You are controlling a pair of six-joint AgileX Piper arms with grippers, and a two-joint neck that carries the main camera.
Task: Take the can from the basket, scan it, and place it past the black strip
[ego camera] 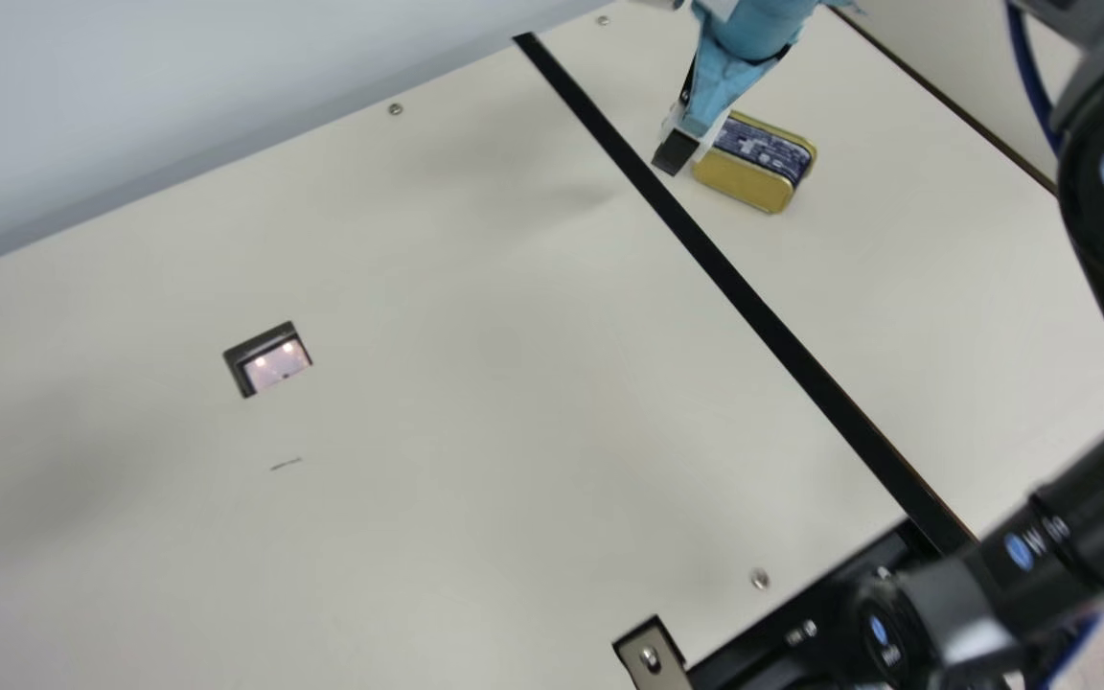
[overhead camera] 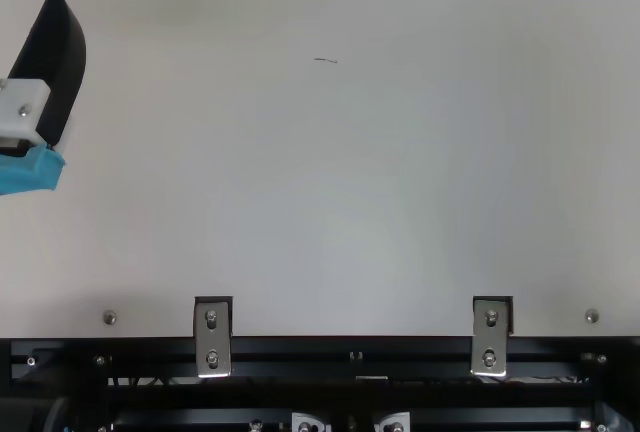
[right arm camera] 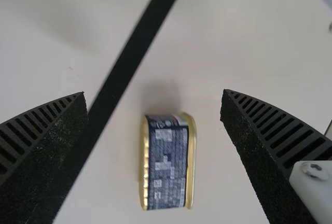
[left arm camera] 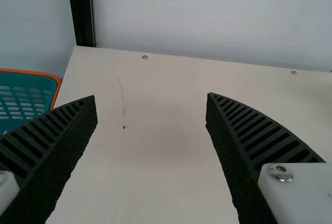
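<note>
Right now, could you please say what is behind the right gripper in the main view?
The can, on the table past the black strip; the right gripper hides part of its left end from sight.

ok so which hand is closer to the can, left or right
Right. The right hand is close by the can, fingers spread; the left hand is well away, across the black strip, toward the basket.

Basket [left arm camera: 31, 81] cut off @ edge, L wrist view.
</note>
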